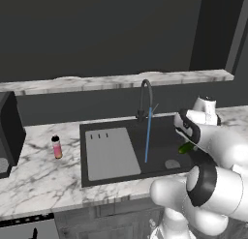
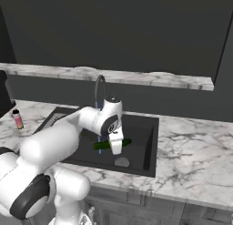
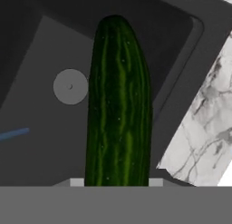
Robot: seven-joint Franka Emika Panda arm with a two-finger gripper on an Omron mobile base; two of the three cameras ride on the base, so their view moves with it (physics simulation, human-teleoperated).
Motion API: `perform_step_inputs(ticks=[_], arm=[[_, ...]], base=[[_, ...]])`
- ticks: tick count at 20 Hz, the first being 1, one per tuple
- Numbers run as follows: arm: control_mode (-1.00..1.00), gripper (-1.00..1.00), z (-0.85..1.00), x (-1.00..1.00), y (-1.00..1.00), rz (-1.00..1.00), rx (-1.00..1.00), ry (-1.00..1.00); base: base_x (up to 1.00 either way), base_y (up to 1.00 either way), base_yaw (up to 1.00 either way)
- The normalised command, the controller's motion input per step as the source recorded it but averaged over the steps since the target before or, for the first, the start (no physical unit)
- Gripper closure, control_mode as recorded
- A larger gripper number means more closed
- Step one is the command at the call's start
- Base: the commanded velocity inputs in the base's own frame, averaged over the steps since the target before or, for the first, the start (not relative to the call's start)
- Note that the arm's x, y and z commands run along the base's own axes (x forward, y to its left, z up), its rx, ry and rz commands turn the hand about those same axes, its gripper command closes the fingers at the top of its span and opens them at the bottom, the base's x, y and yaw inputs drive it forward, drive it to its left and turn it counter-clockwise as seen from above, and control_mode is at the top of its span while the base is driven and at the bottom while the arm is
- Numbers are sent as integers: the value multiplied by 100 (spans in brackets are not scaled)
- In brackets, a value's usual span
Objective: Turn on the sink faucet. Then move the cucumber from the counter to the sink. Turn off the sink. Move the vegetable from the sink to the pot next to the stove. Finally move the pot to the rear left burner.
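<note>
Across the marble bench [image 1: 38, 177] sits the black sink [image 1: 160, 129], and I see the faucet [image 1: 146, 95] pouring a thin blue stream [image 1: 147, 136] into it. Over the basin's right half my end effector [image 2: 115, 146] hangs closed on the cucumber [image 2: 111, 144], which lies level above the sink floor, close to the round drain [image 2: 121, 162]. At the hand camera, the cucumber [image 3: 118, 105] runs straight out between the fingertips. Left of the sink stands a pink bottle [image 1: 56, 147].
</note>
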Motion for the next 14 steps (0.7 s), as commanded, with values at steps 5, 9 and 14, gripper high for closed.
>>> perform_step_inputs(ticks=[5, 9, 14], arm=[[-100, 100, -39, 51, -12, 7, 0, 0], [-100, 100, -51, 44, -7, 7, 0, -1], [-100, 100, -41, 33, -10, 8, 0, 0]], base=[[0, 0, 0], [0, 0, 0], [0, 0, 0]])
